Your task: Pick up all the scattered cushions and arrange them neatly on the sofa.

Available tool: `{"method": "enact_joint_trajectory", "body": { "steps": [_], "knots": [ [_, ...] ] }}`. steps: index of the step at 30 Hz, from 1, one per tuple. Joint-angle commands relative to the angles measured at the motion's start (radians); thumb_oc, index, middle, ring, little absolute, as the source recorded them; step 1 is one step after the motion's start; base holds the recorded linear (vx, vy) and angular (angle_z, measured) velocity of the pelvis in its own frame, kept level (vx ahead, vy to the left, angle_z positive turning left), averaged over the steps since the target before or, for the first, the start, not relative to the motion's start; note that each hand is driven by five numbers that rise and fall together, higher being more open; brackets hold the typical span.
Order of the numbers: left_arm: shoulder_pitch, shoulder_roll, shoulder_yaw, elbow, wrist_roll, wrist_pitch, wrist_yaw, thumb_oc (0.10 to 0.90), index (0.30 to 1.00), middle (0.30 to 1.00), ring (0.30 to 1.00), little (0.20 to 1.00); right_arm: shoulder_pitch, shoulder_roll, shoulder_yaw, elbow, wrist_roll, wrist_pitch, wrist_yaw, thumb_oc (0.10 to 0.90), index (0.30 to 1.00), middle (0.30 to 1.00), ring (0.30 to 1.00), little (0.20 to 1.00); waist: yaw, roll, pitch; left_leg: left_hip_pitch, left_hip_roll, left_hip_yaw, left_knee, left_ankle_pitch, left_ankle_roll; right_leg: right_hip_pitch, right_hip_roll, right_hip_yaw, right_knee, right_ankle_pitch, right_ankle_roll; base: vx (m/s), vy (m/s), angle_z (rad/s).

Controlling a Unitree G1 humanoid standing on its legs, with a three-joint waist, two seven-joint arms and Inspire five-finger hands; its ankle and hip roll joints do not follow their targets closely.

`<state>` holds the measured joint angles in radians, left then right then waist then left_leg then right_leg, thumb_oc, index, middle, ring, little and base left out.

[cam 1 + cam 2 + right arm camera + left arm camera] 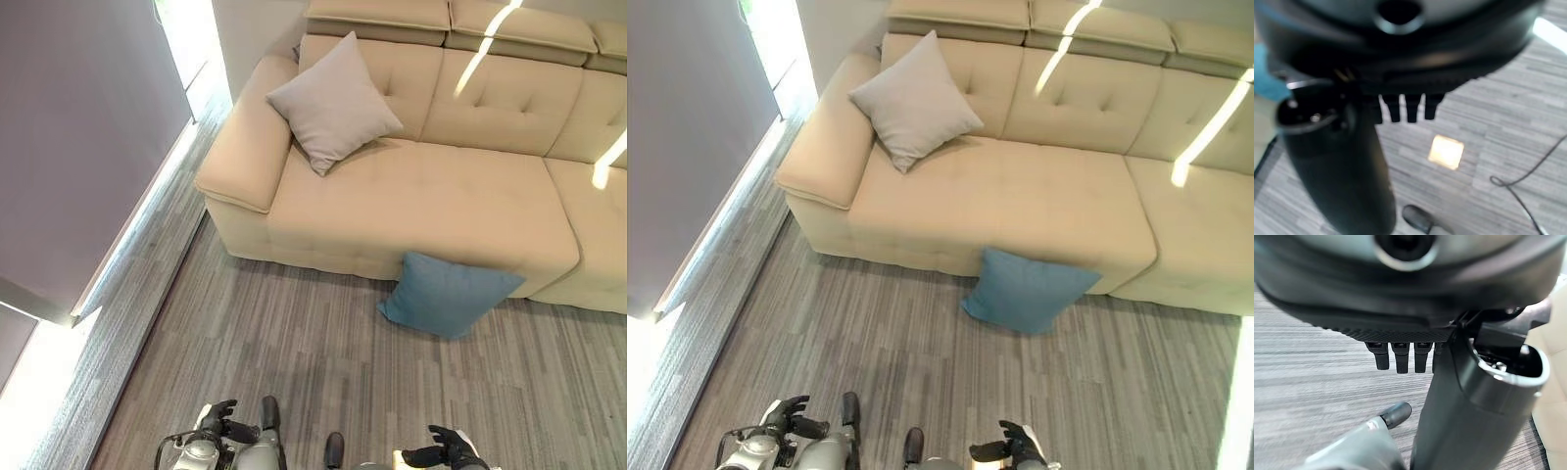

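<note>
Blue cushion (446,294) on the floor, leaning against the sofa (431,206) front; a grey cushion (333,101) already sits by the sofa's armrest.
Both hands, left (217,419) and right (446,448), hang well short of the sofa with fingers relaxed, holding nothing; the robot should step closer, then grip the soft, plump blue cushion by opposite edges.

Two cushions, one sofa, two hands.

One beige sofa (431,196) serves as the landmark. One grey cushion (333,103) leans on it in the corner by its armrest. One blue cushion (446,294) sits on the one grey carpeted floor (294,362), propped against the sofa's front edge. One left hand (220,419) and one right hand (446,448) show well in front of the sofa.
</note>
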<state>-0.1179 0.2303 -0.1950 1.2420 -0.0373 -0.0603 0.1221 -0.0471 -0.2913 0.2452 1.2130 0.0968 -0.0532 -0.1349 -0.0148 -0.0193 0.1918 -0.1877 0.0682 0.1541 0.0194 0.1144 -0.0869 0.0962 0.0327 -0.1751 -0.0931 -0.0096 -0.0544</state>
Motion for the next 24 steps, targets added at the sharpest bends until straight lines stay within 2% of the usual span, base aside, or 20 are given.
{"method": "enact_joint_trajectory", "body": {
  "steps": [1, 3, 4, 5, 7, 8, 9, 10, 11, 12, 13, 14, 16, 19, 20, 21, 22, 24],
  "knots": [
    [0.041, 0.043, -0.011, 0.032, 0.019, 0.009, 0.015, 0.8, 0.9, 0.9, 0.9, 0.9, 0.007, -0.021, -0.007, 0.008, -0.019, -0.014, -0.011, 0.8, 0.9, 0.9, 0.9, 0.9, 0.034, -0.053, -0.045, -0.002, -0.076, -0.019, 0.032, -0.052, 0.068, 0.028, -0.054, 0.099, 0.082, -0.083, 0.125, 0.32, 0.192, -0.23],
    [0.041, 0.048, -0.006, 0.03, 0.016, 0.013, 0.016, 0.8, 0.9, 0.9, 0.9, 0.9, 0.004, -0.015, -0.005, 0.01, -0.027, -0.011, -0.006, 0.8, 0.9, 0.9, 0.9, 0.9, 0.036, -0.053, -0.042, 0.04, -0.093, -0.011, 0.02, -0.075, 0.09, -0.009, -0.076, 0.097, 0.228, -0.067, 0.15, 0.21, 0.154, -0.17],
    [0.04, 0.048, -0.006, 0.03, 0.016, 0.013, 0.016, 0.8, 0.9, 0.9, 0.9, 0.9, 0.004, -0.015, -0.005, 0.01, -0.027, -0.011, -0.006, 0.8, 0.9, 0.9, 0.9, 0.9, 0.036, -0.052, -0.045, 0.037, -0.091, -0.011, 0.02, -0.074, 0.09, -0.012, -0.074, 0.098, 0.227, -0.065, 0.149, 0.17, 0.159, -0.11],
    [0.031, 0.06, -0.009, 0.02, 0.016, 0.015, 0.018, 0.8, 0.9, 0.9, 0.9, 0.9, -0.005, -0.011, -0.002, -0.003, -0.03, -0.009, -0.003, 0.8, 0.9, 0.9, 0.9, 0.9, 0.024, -0.04, -0.026, 0.076, -0.091, -0.01, 0.01, -0.089, 0.108, -0.093, -0.088, 0.096, 0.385, -0.018, 0.175, 0.18, 0.148, -0.19],
    [0.026, 0.066, -0.012, 0.01, 0.016, 0.013, 0.019, 0.8, 0.9, 0.9, 0.9, 0.9, -0.008, -0.008, -0.001, -0.024, -0.028, -0.015, -0.004, 0.8, 0.9, 0.9, 0.9, 0.9, 0.015, -0.029, -0.019, 0.112, -0.095, -0.003, 0.001, -0.108, 0.12, -0.127, -0.106, 0.07, 0.465, 0.011, 0.184, 0.28, 0.17, 0.04],
    [0.023, 0.071, -0.012, 0.003, 0.009, 0.01, 0.02, 0.8, 0.9, 0.9, 0.9, 0.9, -0.01, -0.008, -0.002, -0.028, -0.033, -0.015, -0.006, 0.8, 0.9, 0.9, 0.9, 0.9, 0.011, -0.018, -0.021, 0.145, -0.097, -0.007, -0.005, -0.127, 0.128, -0.168, -0.117, 0.044, 0.49, 0.027, 0.174, 0.24, 0.106, 0.25],
    [0.023, 0.071, -0.012, 0.003, 0.009, 0.01, 0.02, 0.8, 0.9, 0.9, 0.9, 0.9, -0.01, -0.008, -0.002, -0.028, -0.033, -0.015, -0.006, 0.8, 0.9, 0.9, 0.9, 0.9, 0.01, -0.018, -0.02, 0.146, -0.098, -0.008, -0.006, -0.128, 0.128, -0.167, -0.118, 0.043, 0.492, 0.026, 0.174, 0.43, 0.093, 0.01],
    [0.014, 0.073, -0.019, -0.003, 0.012, 0.009, 0.019, 0.8, 0.9, 0.9, 0.9, 0.9, -0.019, -0.011, 0.005, -0.023, -0.042, -0.011, -0.007, 0.8, 0.9, 0.9, 0.9, 0.9, -0.003, -0.009, -0.022, 0.197, -0.099, -0.018, -0.019, -0.156, 0.128, -0.225, -0.106, 0.012, 0.408, -0.006, 0.158, 0.26, 0.02, -0.18],
    [0.014, 0.073, -0.019, -0.003, 0.012, 0.009, 0.019, 0.8, 0.9, 0.9, 0.9, 0.9, -0.019, -0.012, 0.005, -0.023, -0.042, -0.011, -0.007, 0.8, 0.9, 0.9, 0.9, 0.9, -0.004, -0.008, -0.019, 0.201, -0.099, -0.02, -0.02, -0.157, 0.127, -0.22, -0.105, 0.01, 0.407, -0.007, 0.158, 0.36, 0.011, -0.28],
    [0.013, 0.074, -0.021, -0.004, 0.014, 0.008, 0.017, 0.8, 0.9, 0.9, 0.9, 0.9, -0.02, -0.015, 0.007, -0.021, -0.044, -0.01, -0.007, 0.8, 0.9, 0.9, 0.9, 0.9, -0.009, -0.011, -0.019, 0.217, -0.102, -0.02, -0.021, -0.169, 0.126, -0.237, -0.104, -0.005, 0.353, -0.001, 0.156, 0.3, -0.033, -0.14],
    [0.009, 0.072, -0.024, 0.0, 0.017, 0.007, 0.017, 0.8, 0.9, 0.9, 0.9, 0.9, -0.02, -0.017, 0.01, -0.017, -0.047, -0.006, -0.007, 0.8, 0.9, 0.9, 0.9, 0.9, -0.025, -0.022, -0.017, 0.251, -0.12, -0.034, -0.027, -0.185, 0.125, -0.284, -0.093, -0.015, 0.241, 0.039, 0.164, 0.3, -0.032, -0.09],
    [0.009, 0.072, -0.023, 0.001, 0.017, 0.007, 0.017, 0.8, 0.9, 0.9, 0.9, 0.9, -0.02, -0.017, 0.01, -0.017, -0.047, -0.006, -0.007, 0.8, 0.9, 0.9, 0.9, 0.9, -0.027, -0.019, -0.013, 0.258, -0.117, -0.036, -0.028, -0.188, 0.125, -0.275, -0.09, -0.018, 0.236, 0.04, 0.164, 0.32, -0.036, 0.0],
    [0.004, 0.069, -0.024, 0.005, 0.024, 0.005, 0.016, 0.8, 0.9, 0.9, 0.9, 0.9, -0.014, -0.016, 0.004, -0.007, -0.042, 0.002, -0.002, 0.8, 0.9, 0.9, 0.9, 0.9, -0.047, -0.027, -0.007, 0.291, -0.132, -0.057, -0.031, -0.204, 0.122, -0.304, -0.079, -0.01, 0.146, 0.08, 0.184, 0.25, -0.033, 0.12],
    [0.001, 0.063, -0.028, 0.012, 0.031, 0.001, 0.011, 0.8, 0.9, 0.9, 0.9, 0.9, 0.0, -0.018, -0.019, 0.009, -0.016, 0.003, 0.001, 0.8, 0.9, 0.9, 0.9, 0.9, -0.071, -0.029, -0.006, 0.335, -0.143, -0.075, -0.029, -0.242, 0.12, -0.304, -0.071, 0.011, 0.122, 0.095, 0.186, 0.26, -0.059, 0.31],
    [0.005, 0.059, -0.03, 0.014, 0.036, 0.0, 0.006, 0.8, 0.9, 0.9, 0.9, 0.9, 0.009, -0.019, -0.025, 0.016, -0.01, 0.001, 0.001, 0.8, 0.9, 0.9, 0.9, 0.9, -0.073, -0.029, -0.012, 0.347, -0.143, -0.077, -0.022, -0.259, 0.119, -0.291, -0.069, 0.02, 0.124, 0.093, 0.177, 0.37, -0.12, 0.23],
    [0.019, 0.05, -0.03, 0.023, 0.034, 0.0, -0.002, 0.8, 0.9, 0.9, 0.9, 0.9, 0.023, -0.018, -0.039, 0.036, -0.001, 0.003, 0.005, 0.8, 0.9, 0.9, 0.9, 0.9, -0.08, -0.024, -0.026, 0.361, -0.13, -0.083, 0.016, -0.262, 0.102, -0.272, -0.058, 0.033, 0.136, 0.091, 0.157, 0.28, -0.097, 0.09],
    [0.019, 0.049, -0.03, 0.023, 0.034, 0.0, -0.002, 0.8, 0.9, 0.9, 0.9, 0.9, 0.023, -0.019, -0.039, 0.036, -0.001, 0.003, 0.005, 0.8, 0.9, 0.9, 0.9, 0.9, -0.08, -0.023, -0.026, 0.362, -0.129, -0.084, 0.018, -0.264, 0.101, -0.271, -0.058, 0.032, 0.136, 0.091, 0.157, 0.28, -0.136, 0.01],
    [0.026, 0.039, -0.031, 0.033, 0.033, -0.001, -0.01, 0.8, 0.9, 0.9, 0.9, 0.9, 0.025, -0.02, -0.046, 0.048, 0.008, -0.002, 0.008, 0.8, 0.9, 0.9, 0.9, 0.9, -0.08, -0.024, -0.029, 0.328, -0.109, -0.06, 0.157, -0.215, 0.056, -0.222, -0.055, 0.025, 0.118, 0.088, 0.137, 0.18, -0.168, -0.05]
  ]
}}
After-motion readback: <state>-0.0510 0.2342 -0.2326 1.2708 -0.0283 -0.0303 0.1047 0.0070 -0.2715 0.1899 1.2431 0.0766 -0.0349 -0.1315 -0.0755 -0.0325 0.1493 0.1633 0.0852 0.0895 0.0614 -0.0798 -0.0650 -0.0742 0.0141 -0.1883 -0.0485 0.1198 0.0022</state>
